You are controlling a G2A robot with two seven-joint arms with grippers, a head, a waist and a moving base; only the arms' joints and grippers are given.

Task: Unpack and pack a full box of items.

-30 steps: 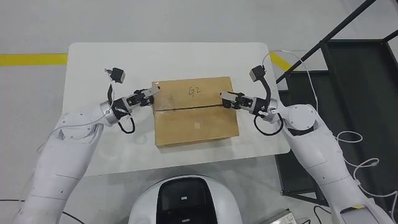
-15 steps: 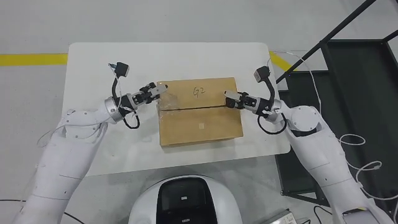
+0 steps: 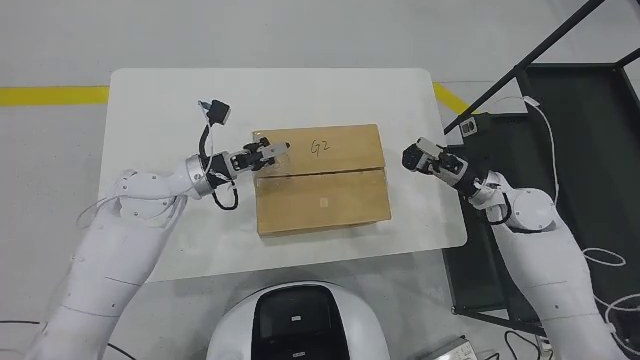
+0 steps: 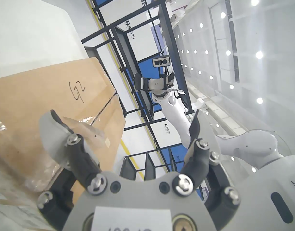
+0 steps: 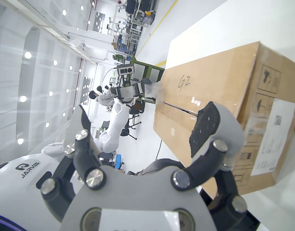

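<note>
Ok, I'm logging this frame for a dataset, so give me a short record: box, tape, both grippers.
box: closed, flaps meeting at a middle seam, on the table
tape: clear, crinkled, at the seam's left end
left gripper: open, over the box's left end, one finger at the tape
right gripper: open, beside the box's right end, apart from it

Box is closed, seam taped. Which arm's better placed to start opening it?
Left, likely. The left gripper is open over the box at its seam end, beside crumpled tape. The right gripper is open off to the side, apart from it.
</note>
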